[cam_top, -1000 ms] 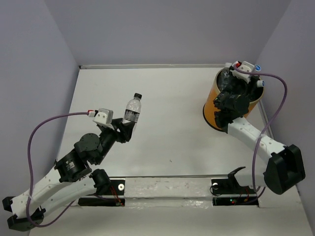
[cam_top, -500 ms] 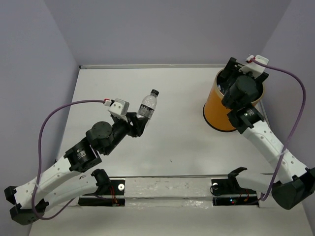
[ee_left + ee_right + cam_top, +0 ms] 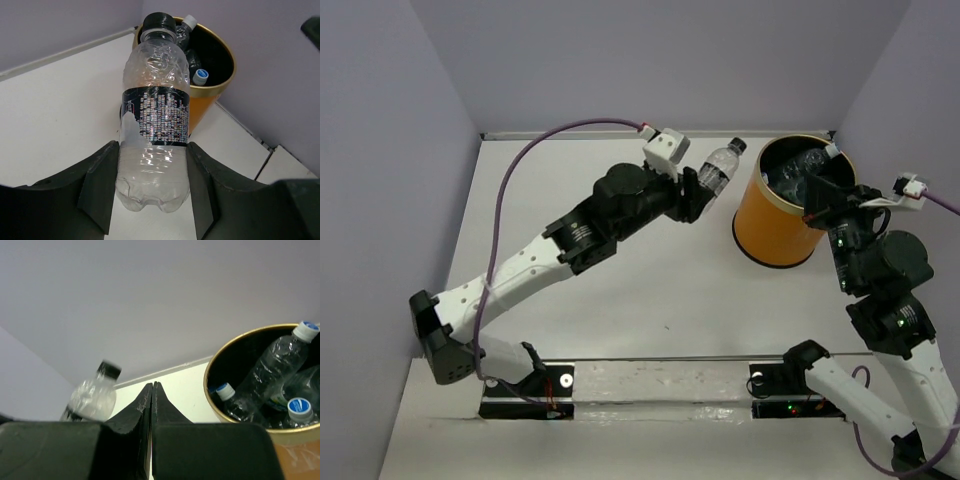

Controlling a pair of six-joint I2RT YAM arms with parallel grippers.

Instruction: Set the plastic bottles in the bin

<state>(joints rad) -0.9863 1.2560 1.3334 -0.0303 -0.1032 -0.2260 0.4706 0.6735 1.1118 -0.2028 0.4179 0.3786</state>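
Note:
My left gripper (image 3: 704,190) is shut on a clear plastic bottle (image 3: 719,168) with a dark cap and a dark label. It holds the bottle in the air just left of the orange bin (image 3: 772,228), with the cap pointing at the rim. In the left wrist view the bottle (image 3: 156,125) sits base-down between both fingers (image 3: 100,185), and the bin (image 3: 226,62) is right behind it. Several bottles (image 3: 278,360) lie inside the bin (image 3: 208,385), some with white or blue caps. My right gripper (image 3: 823,198) is shut and empty, close to the bin's near-right side. Its fingertips (image 3: 153,386) are pressed together.
Purple-grey walls close the table at the back, left and right, and the bin stands near the right wall (image 3: 905,90). A metal rail (image 3: 660,385) with the arm mounts runs along the near edge. A purple cable (image 3: 550,140) arcs over the left arm.
The left arm has swung the held bottle from the table's left-middle up to the bin's left rim. The right arm pulled back from over the bin and its jaws closed.

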